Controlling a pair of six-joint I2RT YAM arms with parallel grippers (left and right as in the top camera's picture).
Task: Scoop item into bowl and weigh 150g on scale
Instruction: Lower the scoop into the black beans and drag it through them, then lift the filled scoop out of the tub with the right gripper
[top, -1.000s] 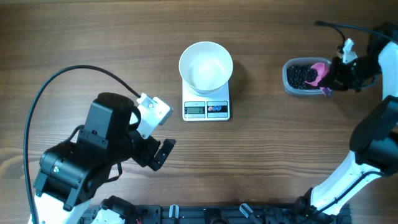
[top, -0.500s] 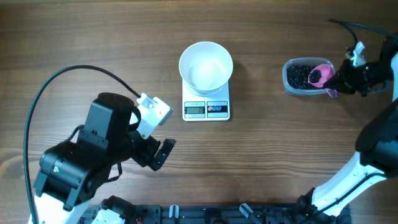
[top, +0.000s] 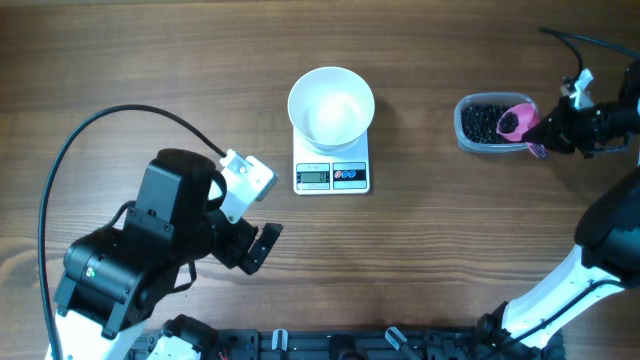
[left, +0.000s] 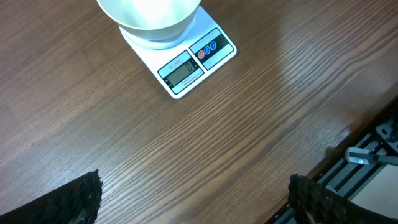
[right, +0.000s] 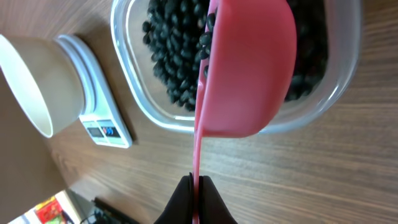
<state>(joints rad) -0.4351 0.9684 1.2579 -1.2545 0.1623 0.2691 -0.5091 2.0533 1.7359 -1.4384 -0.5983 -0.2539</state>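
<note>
Although the broad brown wood-grain tabletop and most things on it look just as they did a second ago, the right arm has drawn back toward the right edge, and the pink scoop has turned and lifted. The big black left arm sits idle at the lower left, its left end effector spread wide and empty above bare wood, apart from the scale. At the centre stands the small white rectangular digital scale, and on it the round white bowl, which looks empty. Well to the right lies the clear rounded-rectangular plastic tub, holding a heap of small round black beans. The pink plastic scoop, a second ago dipped into the heap, is now raised over the tub's right end, and dark beans seem to sit in its cup. The right end effector is pressed together, pinching the scoop's thin handle. This suggests a first load has been taken; it has yet to travel left to the bowl, which is well apart from the scoop, before any weight can register.
</note>
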